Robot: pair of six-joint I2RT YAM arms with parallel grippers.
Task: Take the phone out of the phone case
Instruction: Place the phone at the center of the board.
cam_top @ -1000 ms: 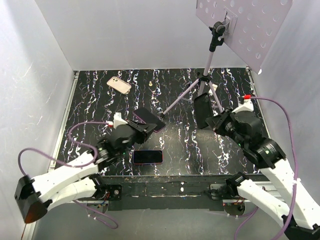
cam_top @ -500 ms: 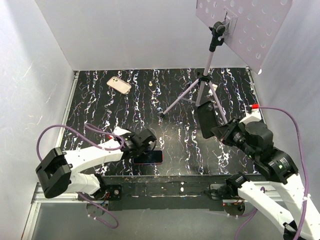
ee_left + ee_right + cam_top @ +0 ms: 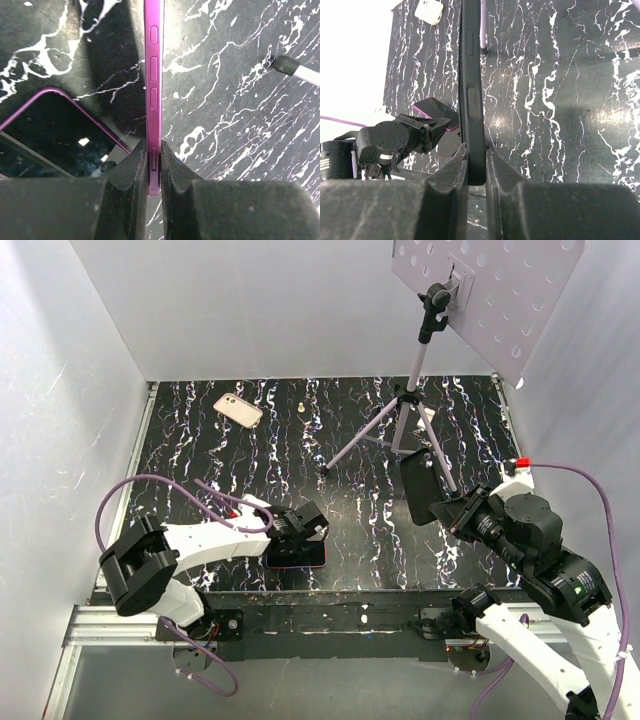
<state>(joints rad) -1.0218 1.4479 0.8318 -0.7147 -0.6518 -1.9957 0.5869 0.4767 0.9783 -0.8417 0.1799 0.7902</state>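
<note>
My left gripper (image 3: 304,530) is shut on a purple phone (image 3: 154,85), held edge-on between the fingers (image 3: 131,180) low over the table near its front edge. A second dark-screened phone with a purple rim (image 3: 297,556) lies flat just beside and below it, also in the left wrist view (image 3: 45,135). My right gripper (image 3: 446,508) is shut on the black phone case (image 3: 418,485), held upright above the table's right side. The right wrist view shows the case edge-on (image 3: 471,85), with the left gripper (image 3: 422,134) and purple phone (image 3: 436,111) beyond.
A tripod (image 3: 400,420) with a perforated board (image 3: 490,285) stands at the back right; one foot shows in the left wrist view (image 3: 295,67). A pale pink phone (image 3: 238,410) lies at the back left. White walls enclose the black marbled table (image 3: 350,440).
My left gripper has dropped with the purple phone from mid-table to beside the flat phone at the front. My right gripper has drawn the black case back to the right.
</note>
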